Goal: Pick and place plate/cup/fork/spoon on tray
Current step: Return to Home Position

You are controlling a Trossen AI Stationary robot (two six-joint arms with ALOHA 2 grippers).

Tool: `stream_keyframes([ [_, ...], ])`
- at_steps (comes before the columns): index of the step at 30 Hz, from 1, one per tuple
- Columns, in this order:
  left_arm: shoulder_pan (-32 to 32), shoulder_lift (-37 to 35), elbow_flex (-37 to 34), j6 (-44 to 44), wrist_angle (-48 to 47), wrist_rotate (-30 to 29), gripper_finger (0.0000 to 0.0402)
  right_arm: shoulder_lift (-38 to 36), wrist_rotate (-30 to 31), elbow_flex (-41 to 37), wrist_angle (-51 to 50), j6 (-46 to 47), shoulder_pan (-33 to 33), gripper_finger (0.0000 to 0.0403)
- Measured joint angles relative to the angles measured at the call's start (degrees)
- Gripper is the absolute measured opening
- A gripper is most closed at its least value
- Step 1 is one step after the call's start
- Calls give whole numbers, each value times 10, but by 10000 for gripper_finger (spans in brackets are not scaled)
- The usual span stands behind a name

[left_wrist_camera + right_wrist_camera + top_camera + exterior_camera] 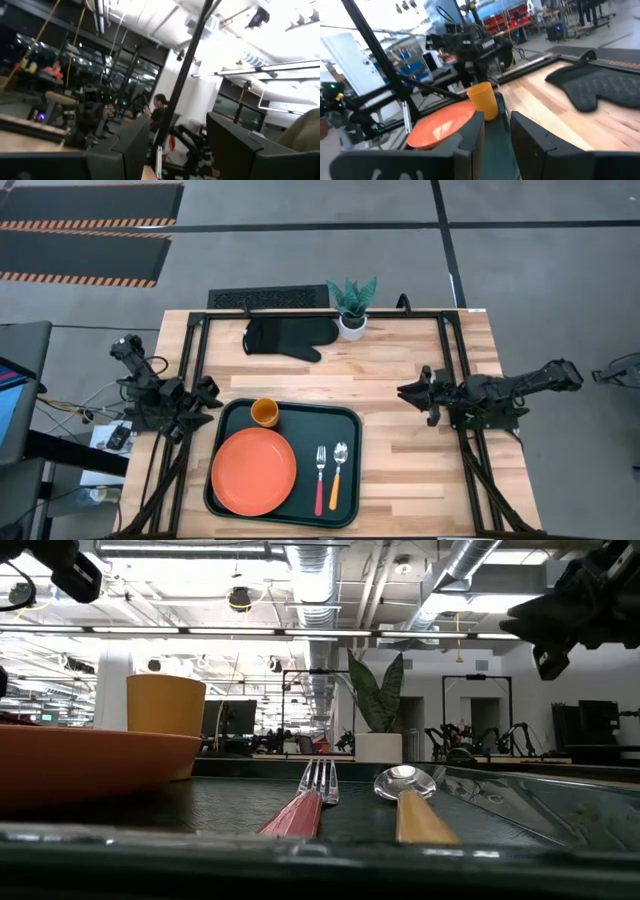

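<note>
The dark green tray (349,423) lies at the table's near edge, left of centre. On it rest the orange plate (254,471), the orange-yellow cup (265,412) standing upright at the tray's far side, the red-handled fork (320,478) and the orange-handled spoon (338,472), which lie side by side right of the plate. My left gripper (210,400) is open and empty at the table's left edge, beside the tray's far left corner. My right gripper (408,393) is open and empty above the table's right side, pointing toward the tray. The right wrist view shows the plate (442,127) and the cup (483,100).
A black oven mitt (285,337) and a white pot with a green plant (352,308) sit at the table's far edge. Black frame bars run along the left and right sides. Bare wood (415,475) lies right of the tray. A person (160,107) shows far off in the room.
</note>
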Motion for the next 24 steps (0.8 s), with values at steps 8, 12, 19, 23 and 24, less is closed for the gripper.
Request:
stream_keyframes([
  [8, 27, 0, 0, -2, 5, 26, 185, -73, -20, 1, -49, 32, 54, 119],
  [12, 44, 0, 0, -41, 17, 55, 185, -101, -13, 1, -6, 7, 107, 119],
  [19, 80, 0, -1, -86, 15, 30, 185, -101, 116, 1, 9, -34, 175, 119],
  [23, 116, 0, -1, -119, 13, 54, 185, -101, 137, 1, 20, -50, 195, 119],
  [24, 126, 0, -1, -125, 13, 66, 185, -101, 139, 1, 19, -50, 197, 119],
])
